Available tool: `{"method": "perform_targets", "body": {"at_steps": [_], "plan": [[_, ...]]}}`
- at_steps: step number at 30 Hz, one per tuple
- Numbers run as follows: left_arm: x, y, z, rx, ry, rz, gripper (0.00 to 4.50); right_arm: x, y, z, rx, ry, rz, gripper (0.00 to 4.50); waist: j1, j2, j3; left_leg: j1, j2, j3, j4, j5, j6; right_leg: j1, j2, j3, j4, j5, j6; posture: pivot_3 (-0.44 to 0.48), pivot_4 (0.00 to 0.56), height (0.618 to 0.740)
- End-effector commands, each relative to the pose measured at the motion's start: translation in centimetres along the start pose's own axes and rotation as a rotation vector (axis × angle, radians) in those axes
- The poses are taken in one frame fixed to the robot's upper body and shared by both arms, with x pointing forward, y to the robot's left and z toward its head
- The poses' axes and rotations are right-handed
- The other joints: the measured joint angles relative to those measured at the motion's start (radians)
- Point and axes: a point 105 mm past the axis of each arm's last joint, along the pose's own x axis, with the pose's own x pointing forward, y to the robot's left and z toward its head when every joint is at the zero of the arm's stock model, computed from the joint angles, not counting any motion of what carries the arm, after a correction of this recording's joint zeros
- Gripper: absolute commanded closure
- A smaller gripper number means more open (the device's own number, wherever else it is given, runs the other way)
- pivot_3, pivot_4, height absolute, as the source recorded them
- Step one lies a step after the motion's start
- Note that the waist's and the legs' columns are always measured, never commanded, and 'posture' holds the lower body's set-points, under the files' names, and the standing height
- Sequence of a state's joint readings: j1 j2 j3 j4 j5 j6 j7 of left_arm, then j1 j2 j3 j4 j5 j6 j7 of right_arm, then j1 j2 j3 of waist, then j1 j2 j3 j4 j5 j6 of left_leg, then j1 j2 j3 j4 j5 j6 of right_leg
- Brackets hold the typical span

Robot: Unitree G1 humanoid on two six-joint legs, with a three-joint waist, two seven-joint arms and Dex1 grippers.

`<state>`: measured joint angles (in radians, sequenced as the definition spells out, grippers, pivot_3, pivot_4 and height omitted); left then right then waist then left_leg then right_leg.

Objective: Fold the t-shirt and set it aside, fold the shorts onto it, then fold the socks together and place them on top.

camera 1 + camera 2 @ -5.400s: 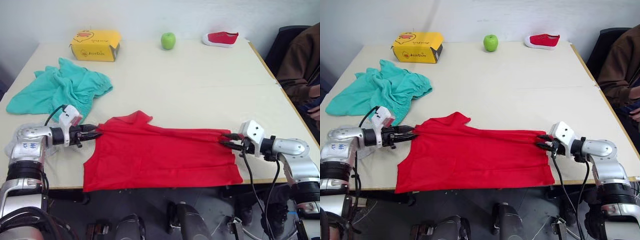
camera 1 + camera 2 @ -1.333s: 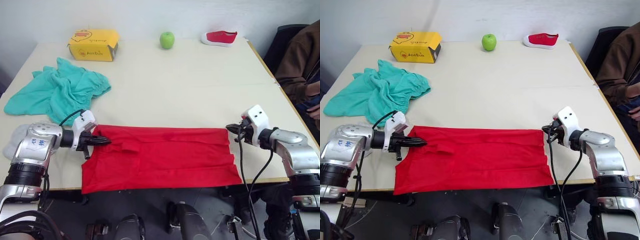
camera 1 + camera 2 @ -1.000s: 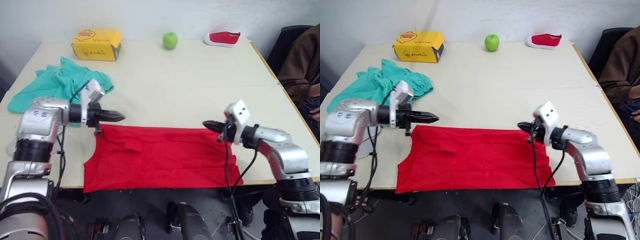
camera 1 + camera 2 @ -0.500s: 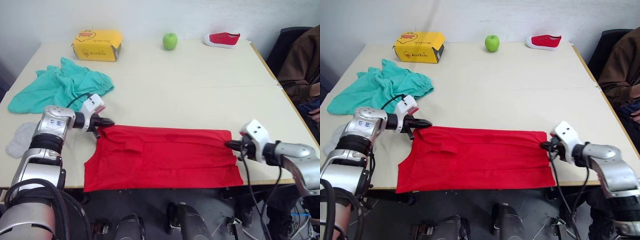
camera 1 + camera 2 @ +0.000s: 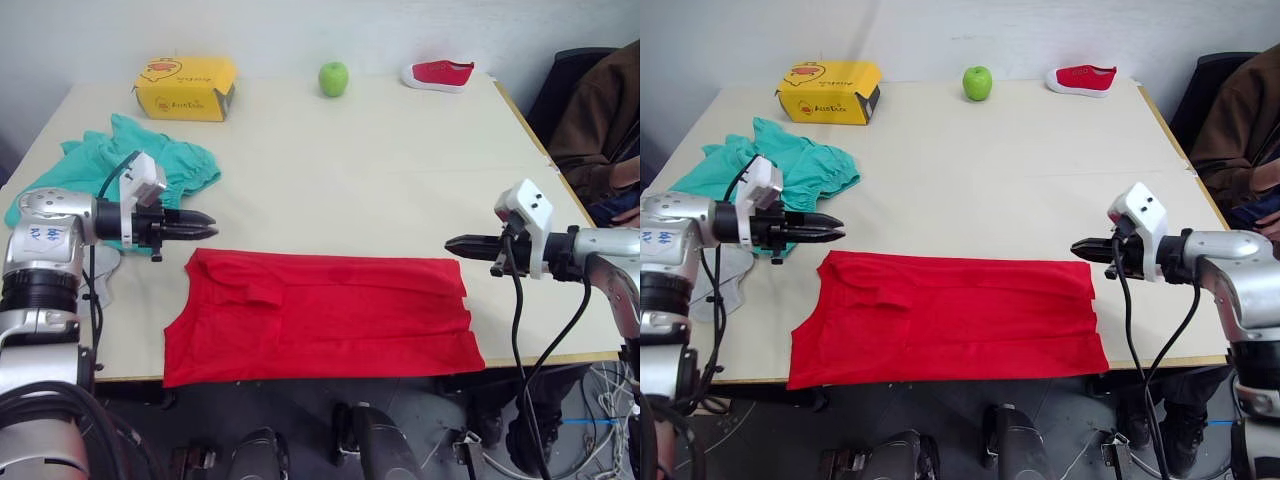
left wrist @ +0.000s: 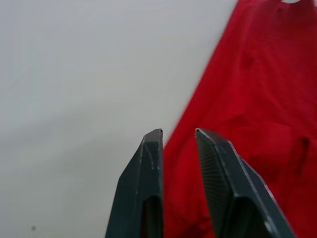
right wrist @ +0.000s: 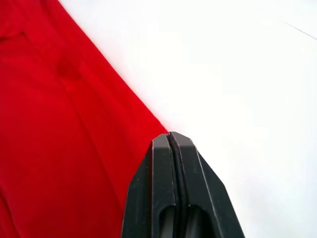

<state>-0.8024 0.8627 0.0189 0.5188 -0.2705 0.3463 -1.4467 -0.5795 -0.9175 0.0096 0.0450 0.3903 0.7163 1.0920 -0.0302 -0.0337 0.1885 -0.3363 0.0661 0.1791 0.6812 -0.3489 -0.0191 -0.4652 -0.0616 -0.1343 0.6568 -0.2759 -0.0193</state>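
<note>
Now both hands, left hand [image 5: 208,228] and right hand [image 5: 452,241], hover beside the t-shirt [image 5: 320,315].

Beige table [image 5: 380,170], two panels, seam across right half. T-shirt [image 5: 320,315] flat at near edge, folded to long band, hem overhanging front edge. Shorts [image 5: 150,165] bunched at left side, well apart from t-shirt. Grey sock [image 5: 100,280] at left edge near shorts (partly hidden by arm). Along far edge: yellow box [image 5: 183,87], green apple [image 5: 334,78], red shoe [image 5: 438,73].
</note>
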Motion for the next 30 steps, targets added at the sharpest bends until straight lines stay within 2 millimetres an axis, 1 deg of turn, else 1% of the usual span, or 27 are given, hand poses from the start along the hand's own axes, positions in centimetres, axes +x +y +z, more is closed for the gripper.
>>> {"method": "perform_targets", "body": {"at_steps": [1, 5, 8, 9, 11, 13, 16, 17, 18, 23, 24, 26, 30], "plan": [[0.1, -2.8, 2.4, 0.051, -0.033, -0.092, 2.16, 1.2, -0.8, -0.2, -0.009, 0.053, 0.031, 3.00, 0.004, 0.000, 0.000, 0.000, 0.000, 0.000, 0.001, 0.000, 0.000, 0.000, 0.000, 0.000, 0.000, 0.000, 0.000, 0.000, 0.150, 0.740], [1.0, -5.0, 1.8, 0.094, 0.009, -0.130, 0.96, 2.9, -1.8, -0.6, -0.006, 0.099, 0.038, 1.71, 0.002, 0.000, 0.000, -0.001, 0.000, -0.001, 0.001, 0.000, 0.000, 0.000, -0.001, 0.000, 0.000, 0.000, 0.000, 0.000, 0.150, 0.740], [1.7, -6.2, 1.3, 0.127, 0.025, -0.144, 0.02, 4.1, -2.0, -0.6, 0.010, 0.129, 0.066, 0.67, 0.000, 0.001, 0.001, 0.000, 0.000, 0.000, 0.000, 0.000, 0.000, 0.000, 0.000, 0.000, 0.000, 0.000, 0.000, 0.000, 0.150, 0.740], [1.9, -6.4, 1.4, 0.135, 0.021, -0.140, 0.00, 4.4, -1.9, -0.7, 0.015, 0.139, 0.081, 0.35, -0.002, 0.001, 0.001, -0.001, 0.000, 0.000, 0.000, 0.000, 0.000, 0.000, 0.000, 0.000, 0.000, 0.000, 0.000, 0.000, 0.150, 0.740], [2.2, -6.6, 1.7, 0.139, 0.000, -0.129, 0.00, 5.0, -1.8, -1.0, 0.017, 0.164, 0.104, 0.35, -0.001, 0.001, 0.001, 0.000, 0.000, 0.000, 0.000, 0.000, 0.000, 0.000, 0.000, 0.001, 0.000, 0.000, 0.000, 0.000, 0.150, 0.740], [2.4, -6.5, 2.0, 0.143, -0.016, -0.115, 0.00, 5.5, -1.7, -1.6, 0.011, 0.197, 0.118, 0.86, 0.000, 0.001, 0.001, 0.000, 0.000, 0.000, 0.000, 0.000, 0.000, 0.000, 0.000, 0.001, 0.000, 0.000, 0.000, 0.000, 0.150, 0.740], [2.5, -6.3, 2.1, 0.154, -0.025, -0.086, 0.00, 6.0, -1.5, -2.1, -0.003, 0.229, 0.139, 1.81, 0.000, 0.001, 0.001, 0.000, 0.000, -0.001, 0.000, 0.000, 0.000, 0.000, 0.000, 0.001, 0.000, 0.000, 0.000, 0.000, 0.150, 0.740], [2.5, -6.2, 2.0, 0.158, -0.023, -0.077, 0.00, 6.1, -1.2, -2.1, 0.000, 0.225, 0.158, 2.26, 0.000, 0.001, 0.001, 0.000, 0.000, -0.001, 0.000, 0.000, 0.000, 0.000, 0.000, 0.001, 0.000, 0.000, 0.000, 0.000, 0.150, 0.740], [2.5, -6.2, 2.0, 0.159, -0.021, -0.072, 0.00, 6.2, -1.1, -2.0, 0.003, 0.219, 0.172, 2.56, 0.000, 0.001, 0.001, 0.000, 0.000, -0.001, 0.000, 0.000, 0.000, 0.000, 0.000, 0.001, 0.000, 0.000, 0.000, 0.000, 0.150, 0.740], [2.3, -5.9, 1.8, 0.164, -0.019, -0.048, 0.00, 5.9, -0.9, -1.5, -0.020, 0.233, 0.203, 4.35, -0.001, 0.001, 0.001, 0.000, 0.000, -0.001, 0.000, 0.000, 0.000, 0.000, 0.000, 0.001, 0.000, 0.000, 0.000, 0.000, 0.150, 0.740], [2.1, -5.6, 2.0, 0.166, -0.026, -0.032, 0.00, 5.8, -1.1, -1.1, -0.032, 0.233, 0.208, 4.47, -0.001, 0.001, 0.001, 0.000, 0.000, -0.001, 0.000, 0.000, 0.000, 0.000, 0.000, 0.001, 0.000, 0.000, 0.000, 0.000, 0.150, 0.740], [1.8, -4.7, 2.5, 0.174, -0.045, 0.015, 0.00, 6.2, -1.9, 0.0, -0.084, 0.232, 0.186, 4.47, -0.002, 0.001, 0.001, 0.000, 0.000, -0.001, 0.000, 0.000, 0.000, 0.000, 0.000, 0.001, 0.000, 0.000, 0.000, 0.000, 0.150, 0.740], [1.6, -3.5, 3.0, 0.192, -0.070, 0.076, 0.00, 8.2, -3.3, 1.8, -0.199, 0.246, 0.117, 4.47, -0.010, 0.002, 0.001, 0.000, 0.000, 0.000, 0.000, 0.000, 0.000, -0.001, 0.000, 0.001, 0.001, 0.000, 0.000, 0.000, 0.150, 0.740]]}}
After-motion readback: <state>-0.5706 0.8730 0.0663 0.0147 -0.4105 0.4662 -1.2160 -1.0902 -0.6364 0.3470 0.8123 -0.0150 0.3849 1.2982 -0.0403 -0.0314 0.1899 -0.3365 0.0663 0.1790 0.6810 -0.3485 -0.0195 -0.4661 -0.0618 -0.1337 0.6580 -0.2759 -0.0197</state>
